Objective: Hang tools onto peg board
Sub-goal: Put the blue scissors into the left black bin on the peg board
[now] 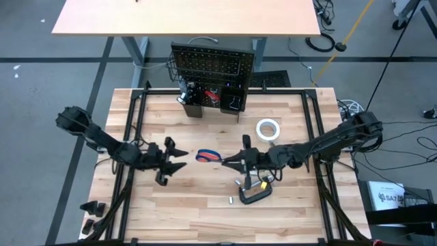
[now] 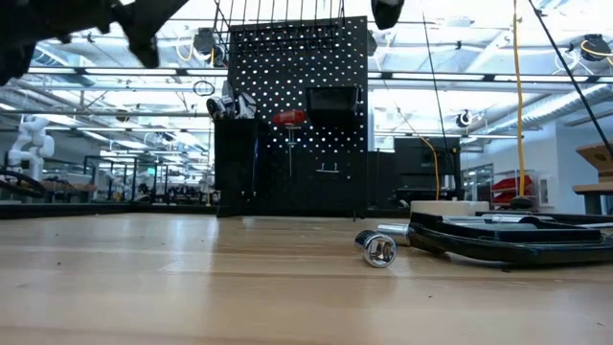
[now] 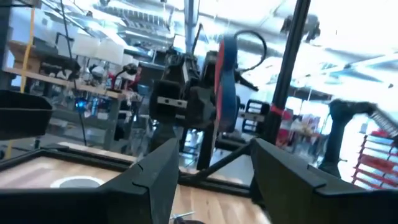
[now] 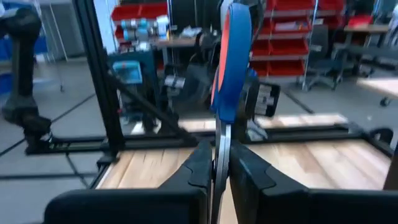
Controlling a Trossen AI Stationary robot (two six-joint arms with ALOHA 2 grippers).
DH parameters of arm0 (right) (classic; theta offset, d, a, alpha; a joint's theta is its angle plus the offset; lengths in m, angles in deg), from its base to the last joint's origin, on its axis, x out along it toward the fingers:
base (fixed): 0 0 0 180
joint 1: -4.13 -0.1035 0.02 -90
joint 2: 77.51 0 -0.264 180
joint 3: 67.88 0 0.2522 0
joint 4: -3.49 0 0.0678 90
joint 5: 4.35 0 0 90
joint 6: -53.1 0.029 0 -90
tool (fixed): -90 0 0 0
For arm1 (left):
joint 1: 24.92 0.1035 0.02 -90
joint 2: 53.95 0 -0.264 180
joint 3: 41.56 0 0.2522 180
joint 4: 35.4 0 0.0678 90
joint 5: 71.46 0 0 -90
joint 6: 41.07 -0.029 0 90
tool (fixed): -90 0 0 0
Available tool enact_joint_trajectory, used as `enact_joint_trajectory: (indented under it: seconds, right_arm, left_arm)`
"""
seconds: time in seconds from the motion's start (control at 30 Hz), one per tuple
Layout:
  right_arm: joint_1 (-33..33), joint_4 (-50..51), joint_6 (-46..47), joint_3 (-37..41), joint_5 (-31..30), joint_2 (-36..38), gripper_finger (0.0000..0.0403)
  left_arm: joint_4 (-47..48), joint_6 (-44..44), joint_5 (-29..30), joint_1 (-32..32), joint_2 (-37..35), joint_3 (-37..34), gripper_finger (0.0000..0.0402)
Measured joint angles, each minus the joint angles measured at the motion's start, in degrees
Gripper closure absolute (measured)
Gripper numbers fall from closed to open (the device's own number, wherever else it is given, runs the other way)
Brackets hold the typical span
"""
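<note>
Right pincer [image 1: 224,161] clenched on the scissors [image 1: 208,156] by their blades; left pincer [image 1: 179,158] spread, empty, nearby.

Left arm: enters from the table's left edge, reaching inward toward the centre, raised above the tabletop. Left gripper [image 1: 183,158]: fingers [image 3: 155,171] spread apart, nothing between them, pointed at the other gripper and just short of what that one holds.

Right arm: enters from the table's right edge, stretched inward toward the centre, likewise off the surface. Right gripper [image 1: 227,161]: fingers [image 4: 202,163] pressed together on the metal blades of the scissors [image 4: 231,59], whose handles stick out toward the left gripper. The two grippers face each other near mid-table, close but apart.
</note>
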Motion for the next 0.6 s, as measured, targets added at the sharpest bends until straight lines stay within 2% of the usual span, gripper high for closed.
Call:
enact_joint_trajectory:
  seconds: [0.17, 0.4, 0.6]
  right_arm:
    - [1.3, -6.4, -1.0, 0.0, -0.2, -2.9, 0.038]
    - [1.5, -9.0, -1.7, 0.0, 0.2, -3.0, 0.038]
    - [1.5, -9.2, -1.6, 0.0, 0.2, -3.0, 0.038]
  left_arm:
    - [1.2, -3.5, -0.5, 1.2, 5.7, 7.2, 0.0201]
    - [1.4, -5.6, -0.5, 4.1, 11.5, 13.5, 0.0201]
    - [1.4, -4.7, -4.7, 7.5, 15.9, 17.3, 0.0201]
